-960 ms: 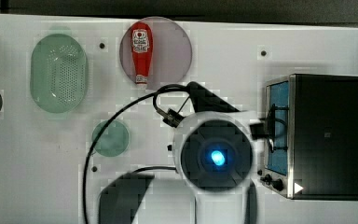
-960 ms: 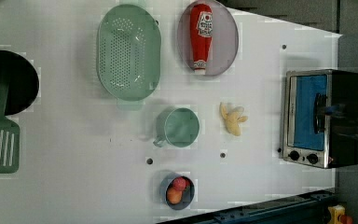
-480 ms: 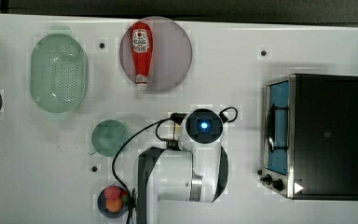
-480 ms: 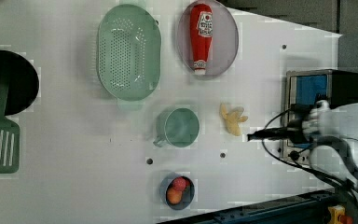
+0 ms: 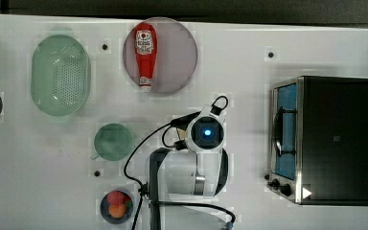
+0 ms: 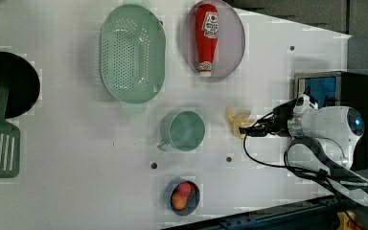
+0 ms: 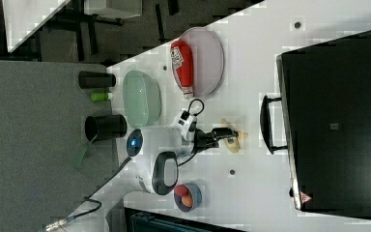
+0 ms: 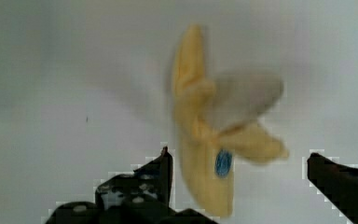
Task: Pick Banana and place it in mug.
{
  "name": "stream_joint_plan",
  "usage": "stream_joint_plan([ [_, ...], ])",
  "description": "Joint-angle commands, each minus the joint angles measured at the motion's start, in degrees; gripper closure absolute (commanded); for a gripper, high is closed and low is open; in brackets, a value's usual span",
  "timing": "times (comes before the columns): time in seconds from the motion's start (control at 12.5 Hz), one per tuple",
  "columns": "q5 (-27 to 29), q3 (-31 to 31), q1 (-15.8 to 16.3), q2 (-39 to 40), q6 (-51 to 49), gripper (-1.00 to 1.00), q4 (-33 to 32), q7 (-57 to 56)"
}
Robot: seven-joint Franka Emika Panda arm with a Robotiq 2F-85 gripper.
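Approach step, nothing lifted yet. The hand (image 8: 237,186) hangs directly over the banana (image 8: 214,135), fingers spread wide and released, one dark fingertip (image 8: 161,170) on either side of the fruit in the wrist view, with no contact that can be made out. The banana (image 6: 237,120) lies flat on the white surface (image 6: 76,191), in the left view between the mug (image 6: 186,130) and the toaster oven (image 6: 333,91), near the mug but apart from it. The mug stands upright, mouth open and unobstructed. Judged next: lower until the fingertips straddle the banana's body, close across its narrow part, lift, then carry toward the left view's left and release above the mug's mouth. The splayed finger-like pieces may snag on the rim.
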Motion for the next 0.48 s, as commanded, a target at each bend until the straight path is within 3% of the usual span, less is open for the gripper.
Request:
stream_joint_plan([
  [0.08, -0.2, 0.1, 1.4, 3.3, 5.8, -1.0, 1.3, -5.2],
  [0.16, -0.2, 0.0, 1.4, 3.9, 6.8, -0.93, 1.3, -5.2],
  [0.48, -0.2, -0.2, 1.3, 4.3, 6.8, 0.05, 0.8, -5.2],
])
